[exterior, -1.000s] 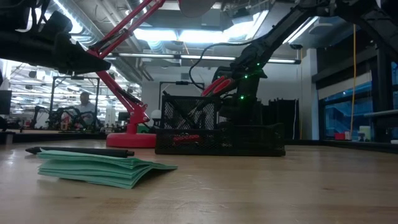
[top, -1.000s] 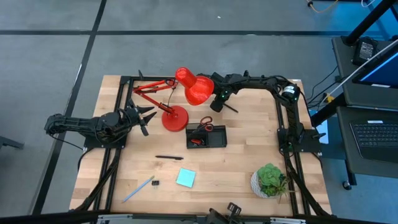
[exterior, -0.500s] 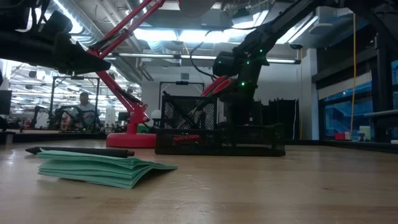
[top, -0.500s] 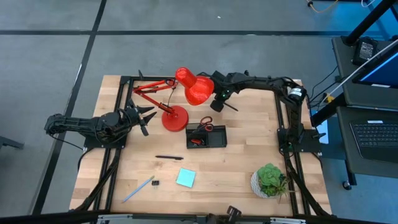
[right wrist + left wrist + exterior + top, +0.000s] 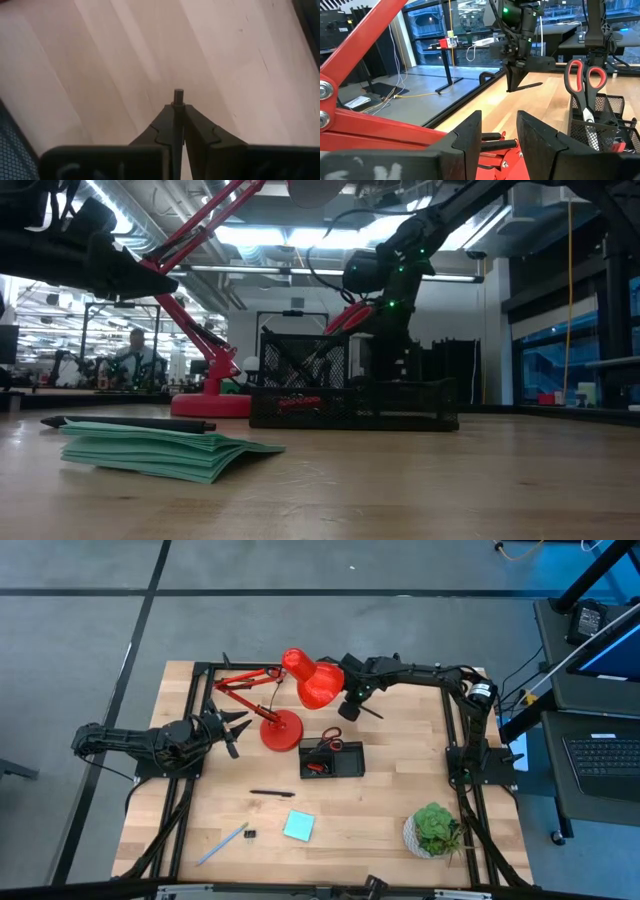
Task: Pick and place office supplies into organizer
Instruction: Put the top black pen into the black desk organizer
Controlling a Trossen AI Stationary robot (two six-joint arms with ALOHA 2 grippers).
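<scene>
The black mesh organizer [image 5: 345, 764] stands mid-table with red-handled scissors [image 5: 331, 738] upright in it. Past its far side, beside the lamp head, my right gripper [image 5: 352, 707] hangs above the wood, shut on a thin black pen [image 5: 369, 714]. On the near side of the table lie another black pen [image 5: 271, 794], a teal sticky-note pad [image 5: 298, 826], a light-blue pen [image 5: 222, 844] and a tiny black clip [image 5: 250, 834]. My left gripper [image 5: 238, 727] waits open at the table's left, level, next to the lamp's base. My right gripper pinches the black pen near one end [image 5: 178, 95] between its two fingertips. The fingers [image 5: 512, 75] point steeply down and lie across the pen. The pen [image 5: 530, 86] is lifted clear of the table, about level, its long part sticking out toward the table's right.
A big red desk lamp has its round base [image 5: 281, 729] left of the organizer and its head [image 5: 312, 680] next to my right gripper. A green potted plant [image 5: 436, 828] stands near the right front corner. A person [image 5: 135, 350] sits far behind the table.
My right gripper has risen with the black pen, which stays pinched and clear of the table.
</scene>
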